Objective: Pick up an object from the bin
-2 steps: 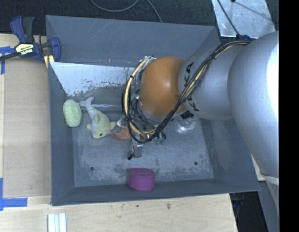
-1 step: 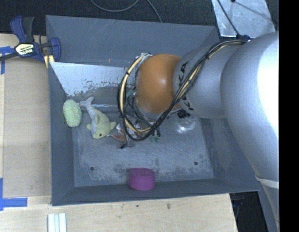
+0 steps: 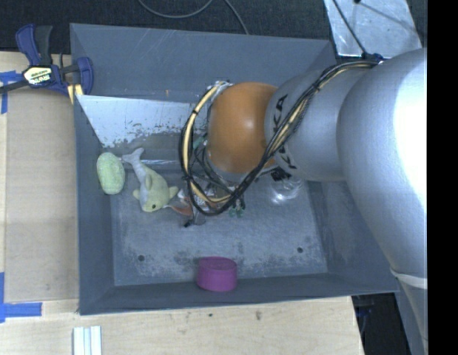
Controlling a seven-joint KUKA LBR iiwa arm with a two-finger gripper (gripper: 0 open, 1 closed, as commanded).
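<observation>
1. Arm (image 3: 376, 146): enters from the view's right, thick silver link angled toward the middle.
2. Wrist: capped by a rounded orange cover (image 3: 240, 128), facing down and to the left.
3. Cables (image 3: 190, 146): black and yellow, looped round the cover's left and lower edges; more strung along the silver link.
4. Gripper (image 3: 195, 204): dark parts just under the cover's lower left, mostly hidden by it.
</observation>
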